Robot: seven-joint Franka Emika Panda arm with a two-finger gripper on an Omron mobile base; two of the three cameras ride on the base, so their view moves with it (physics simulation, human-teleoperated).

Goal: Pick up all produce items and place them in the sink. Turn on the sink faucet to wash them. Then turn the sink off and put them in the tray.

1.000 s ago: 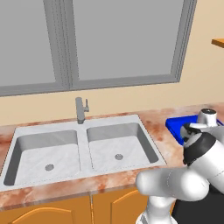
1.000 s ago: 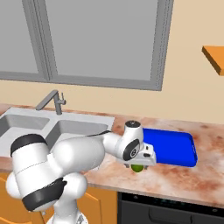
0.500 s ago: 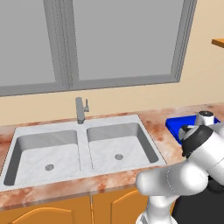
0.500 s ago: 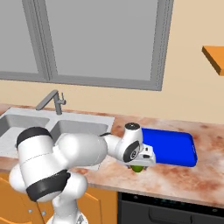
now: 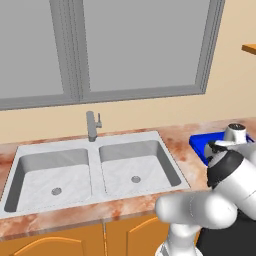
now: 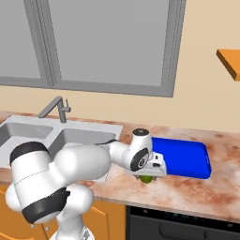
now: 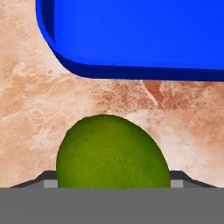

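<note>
I see the gripper closed around the lime just above the countertop, blue tray just ahead of it.

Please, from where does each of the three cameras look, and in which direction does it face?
Left base view: behind the arm's left, facing the sink and faucet; white arm at lower right.
Right base view: behind its right, facing the blue tray; arm from lower left, gripper over the lime.
Hand view: looks down at lime beside tray.
Base views share sink, faucet, tray.
</note>
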